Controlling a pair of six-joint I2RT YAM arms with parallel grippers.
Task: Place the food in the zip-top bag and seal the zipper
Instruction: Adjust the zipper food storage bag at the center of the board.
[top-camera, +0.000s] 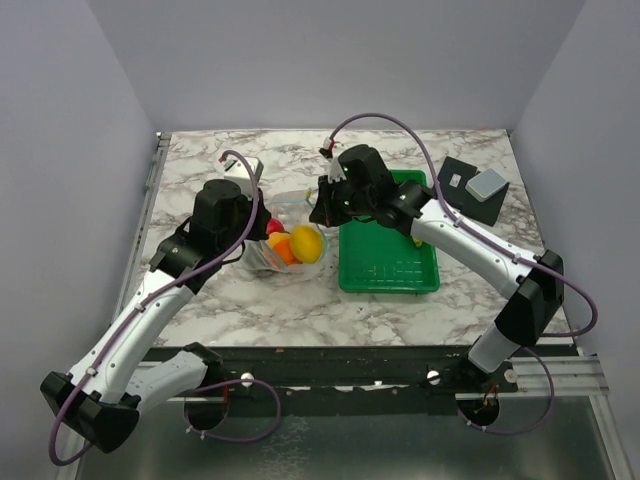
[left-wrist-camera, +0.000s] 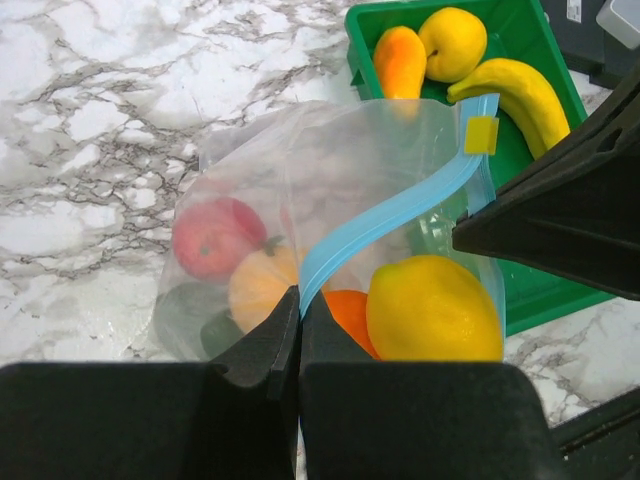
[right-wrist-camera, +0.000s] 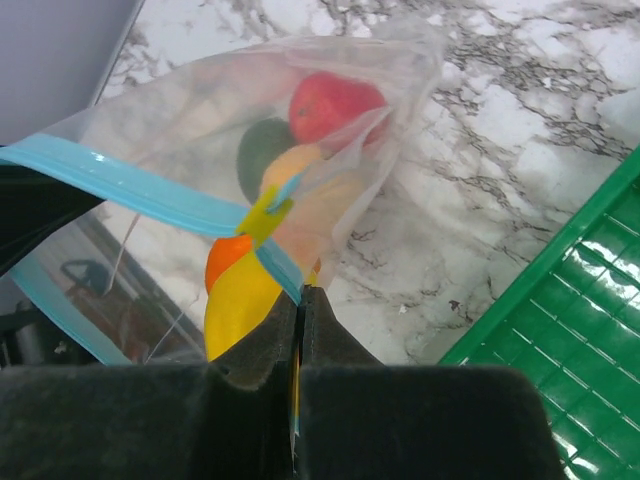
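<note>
We judge loading in hand: left end effector (left-wrist-camera: 298, 297) and right end effector (right-wrist-camera: 299, 295) each pinch the zipper (left-wrist-camera: 400, 207); next calls for lifting the open bag (left-wrist-camera: 260, 160) so the fruit settles.

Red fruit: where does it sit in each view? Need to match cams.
Top external: red fruit left of centre, inside the bag.
Left wrist: red fruit centre-left.
Right wrist: red fruit top centre.
Shared landmark: green tray.

walls (top-camera: 320, 60): plain pale lilac | table (top-camera: 250, 300): white marble, grey veins
</note>
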